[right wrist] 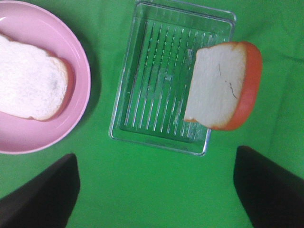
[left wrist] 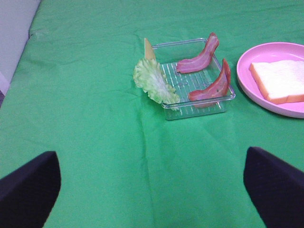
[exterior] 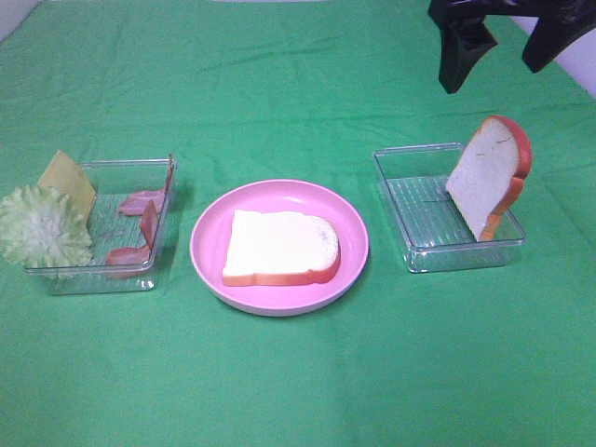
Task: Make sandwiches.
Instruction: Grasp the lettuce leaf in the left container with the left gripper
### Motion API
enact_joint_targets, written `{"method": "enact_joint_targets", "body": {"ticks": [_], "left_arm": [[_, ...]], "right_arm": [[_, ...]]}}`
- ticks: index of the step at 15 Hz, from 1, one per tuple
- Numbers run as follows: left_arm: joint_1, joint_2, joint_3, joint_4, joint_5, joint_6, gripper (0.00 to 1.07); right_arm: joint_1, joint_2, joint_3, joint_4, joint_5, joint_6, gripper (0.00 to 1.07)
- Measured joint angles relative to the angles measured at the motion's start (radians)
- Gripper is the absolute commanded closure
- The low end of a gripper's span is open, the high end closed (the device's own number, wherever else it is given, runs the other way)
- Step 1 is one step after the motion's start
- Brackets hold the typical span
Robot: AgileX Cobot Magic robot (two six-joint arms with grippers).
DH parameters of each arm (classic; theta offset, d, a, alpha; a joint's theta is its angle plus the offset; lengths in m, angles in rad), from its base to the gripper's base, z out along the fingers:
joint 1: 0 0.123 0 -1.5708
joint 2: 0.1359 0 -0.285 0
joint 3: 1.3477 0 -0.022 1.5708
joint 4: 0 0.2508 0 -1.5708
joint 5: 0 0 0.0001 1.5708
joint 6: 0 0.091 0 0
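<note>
One bread slice (exterior: 279,247) lies flat on the round pink plate (exterior: 209,251) at the table's middle; it also shows in the left wrist view (left wrist: 280,80) and the right wrist view (right wrist: 28,83). A second bread slice (exterior: 489,177) leans upright in the right clear tray (exterior: 410,200), also in the right wrist view (right wrist: 221,85). The left clear tray (exterior: 140,275) holds frilly lettuce (exterior: 39,228), a yellow cheese square (exterior: 67,182) and bacon strips (exterior: 140,219). My right gripper (exterior: 507,42) hangs open and empty above the far right. My left gripper (left wrist: 152,190) is open over bare cloth, outside the exterior high view.
A green cloth (exterior: 298,93) covers the whole table. The table's left edge and a pale floor (left wrist: 14,28) show in the left wrist view. In that view the lettuce (left wrist: 154,83) hangs over the tray's rim and two bacon strips (left wrist: 199,59) lean on its wall.
</note>
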Motion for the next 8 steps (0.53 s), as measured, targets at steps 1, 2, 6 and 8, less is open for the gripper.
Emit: {"method": "enact_joint_targets", "body": {"ticks": [1,2,6,8], "left_arm": [[0.0,0.0,0.0,0.0,0.0,0.0,0.04],[0.0,0.0,0.0,0.0,0.0,0.0,0.04],[0.0,0.0,0.0,0.0,0.0,0.0,0.04],[0.0,0.0,0.0,0.0,0.0,0.0,0.04]], "right_arm": [[0.0,-0.055,0.054,-0.002,0.0,0.006,0.27],[0.0,-0.117,0.112,-0.002,0.001,0.021,0.27],[0.0,-0.396,0.376,0.018,0.004,0.028,0.27],[0.0,-0.64,0.58,0.028,0.01,0.028,0.27]]}}
